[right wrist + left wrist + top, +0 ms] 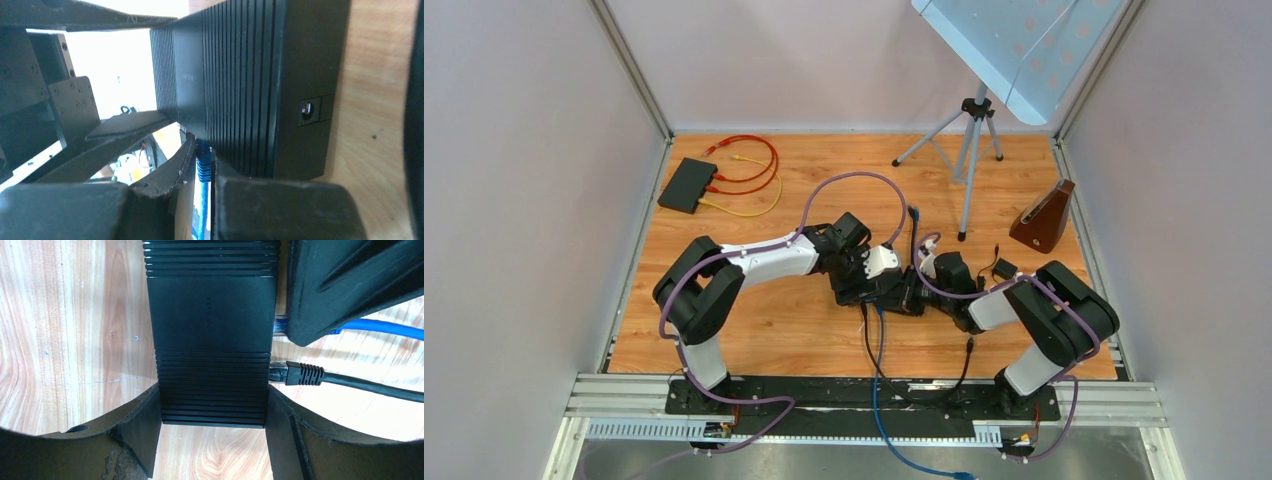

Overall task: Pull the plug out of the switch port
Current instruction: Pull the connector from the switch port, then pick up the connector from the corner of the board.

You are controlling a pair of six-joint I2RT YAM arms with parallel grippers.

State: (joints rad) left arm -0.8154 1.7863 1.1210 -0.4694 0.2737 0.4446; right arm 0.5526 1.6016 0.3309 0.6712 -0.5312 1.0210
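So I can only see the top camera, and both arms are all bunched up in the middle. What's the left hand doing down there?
Observer: The left hand is clamped across the black switch, one finger on each side.
Operator: And the right hand?
Observer: The right hand pinches a blue plug at the switch's port side.
Operator: Is anything else plugged in?
Observer: Yes, a black plug sits in a port on that same side.
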